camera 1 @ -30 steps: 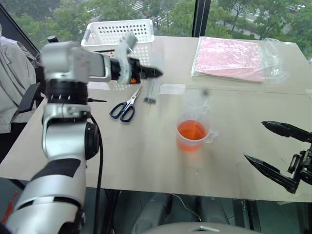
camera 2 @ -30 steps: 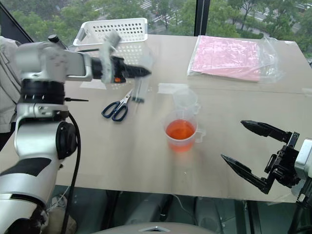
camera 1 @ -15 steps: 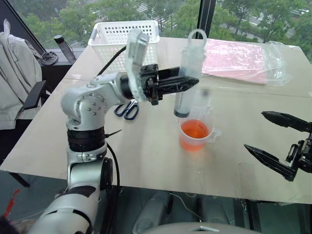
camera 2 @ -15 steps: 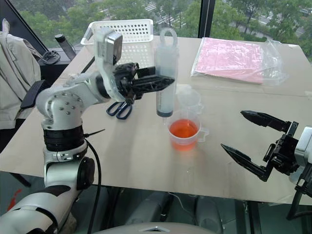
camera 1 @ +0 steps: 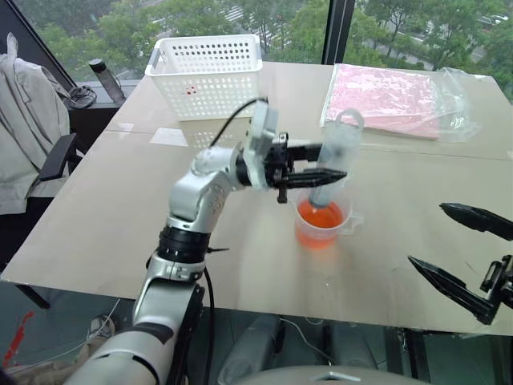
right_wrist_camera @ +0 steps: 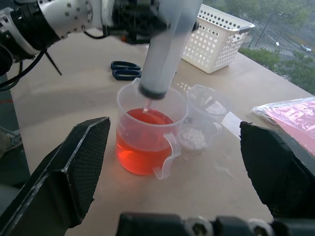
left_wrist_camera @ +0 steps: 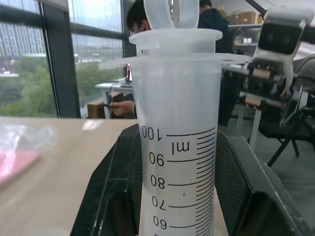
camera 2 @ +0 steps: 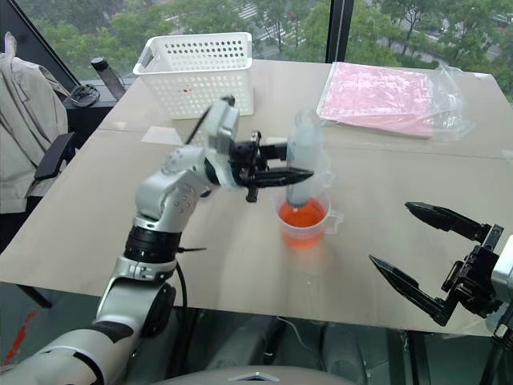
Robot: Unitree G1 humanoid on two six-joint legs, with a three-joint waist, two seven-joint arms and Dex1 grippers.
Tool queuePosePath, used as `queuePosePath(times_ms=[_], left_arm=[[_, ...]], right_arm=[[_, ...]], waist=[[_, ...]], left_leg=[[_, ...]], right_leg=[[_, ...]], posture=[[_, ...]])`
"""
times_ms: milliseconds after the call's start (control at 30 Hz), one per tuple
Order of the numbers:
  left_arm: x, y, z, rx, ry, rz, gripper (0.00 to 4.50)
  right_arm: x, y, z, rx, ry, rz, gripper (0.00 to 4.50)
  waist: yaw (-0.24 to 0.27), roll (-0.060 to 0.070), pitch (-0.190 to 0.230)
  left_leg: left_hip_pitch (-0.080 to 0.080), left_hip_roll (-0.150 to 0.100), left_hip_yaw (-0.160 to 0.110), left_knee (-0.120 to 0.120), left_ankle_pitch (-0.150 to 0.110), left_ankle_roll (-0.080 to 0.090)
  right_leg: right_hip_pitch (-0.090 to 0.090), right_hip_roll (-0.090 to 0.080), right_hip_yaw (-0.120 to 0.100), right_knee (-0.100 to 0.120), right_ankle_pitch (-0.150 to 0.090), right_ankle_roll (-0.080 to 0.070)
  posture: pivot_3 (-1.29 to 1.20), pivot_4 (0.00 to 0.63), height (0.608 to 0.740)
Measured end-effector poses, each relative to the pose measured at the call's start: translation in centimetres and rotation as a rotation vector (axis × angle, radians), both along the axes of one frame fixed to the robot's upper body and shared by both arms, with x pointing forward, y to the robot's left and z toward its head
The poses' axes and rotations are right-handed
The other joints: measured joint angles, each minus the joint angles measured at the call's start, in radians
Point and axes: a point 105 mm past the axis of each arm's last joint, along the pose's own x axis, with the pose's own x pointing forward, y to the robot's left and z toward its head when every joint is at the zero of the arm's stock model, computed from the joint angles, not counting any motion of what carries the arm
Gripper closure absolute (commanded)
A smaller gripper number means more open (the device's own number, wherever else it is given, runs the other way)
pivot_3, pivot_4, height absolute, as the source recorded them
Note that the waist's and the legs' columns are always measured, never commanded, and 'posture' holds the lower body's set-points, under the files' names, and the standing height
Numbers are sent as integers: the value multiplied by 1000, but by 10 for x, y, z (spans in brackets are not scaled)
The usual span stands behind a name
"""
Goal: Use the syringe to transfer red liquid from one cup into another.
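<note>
Head views: the syringe (camera 1: pixel 333 164), clamped in the left jaws (camera 1: pixel 321 172), has been swung from beside the basket (camera 1: pixel 210 62) to over the handled cup (camera 1: pixel 321 224), tip now in its mouth. Left wrist: barrel (left_wrist_camera: pixel 178 162) pinched between both fingers (left_wrist_camera: pixel 110 196). Right wrist: tip just above the red liquid (right_wrist_camera: pixel 142 140), small cup (right_wrist_camera: pixel 204 115) touching behind; right jaws (camera 2: pixel 437 261) held wide open, empty, so drawing can start.

The syringe (right_wrist_camera: pixel 165 46) and handled cup (right_wrist_camera: pixel 147 140) are looking like clear glossy plastic; the bench (camera 1: pixel 120 216) is showing matt wood.
</note>
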Motion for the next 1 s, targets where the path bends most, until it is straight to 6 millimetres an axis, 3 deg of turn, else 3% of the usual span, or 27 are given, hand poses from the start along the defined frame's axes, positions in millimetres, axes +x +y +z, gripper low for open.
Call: queuePosePath(times_ms=[133,333,533,633,733,1000], left_arm=[[0,2,-18,27,-8,8,3098],[1,1,-31,54,-49,14,3098],[1,-3,-38,59,-50,17,3098],[1,-3,-39,59,-57,26,3098],[3,-4,-38,56,-62,44,3098],[4,-7,-39,64,-70,65,3098]], right_arm=[[4,2,5,8,-7,-6,0],[21,9,15,-13,-26,-36,0],[47,39,26,42,33,-20,0],[63,47,34,101,61,-52,714],[70,60,43,129,63,-39,2049],[73,82,45,121,111,8,2049]], waist=[[0,0,0],[0,0,0],[1,0,0],[0,-1,0],[0,-1,0],[0,-1,0]], left_leg=[[0,0,1,0,0,0],[0,0,1,0,0,0],[-4,0,-1,0,0,0],[-7,-1,-2,3,0,0],[-8,-1,-3,3,0,0],[-8,-1,-3,4,0,0]], right_leg=[[0,0,0,0,0,0],[0,0,0,0,0,0],[-2,-2,-2,-1,0,0],[-3,-2,-3,-2,0,0],[-3,-2,-4,-2,0,0],[-2,-2,-5,-1,0,0]], posture=[[0,150,740],[0,150,740],[0,150,740],[0,150,740],[0,150,740],[0,150,740]])
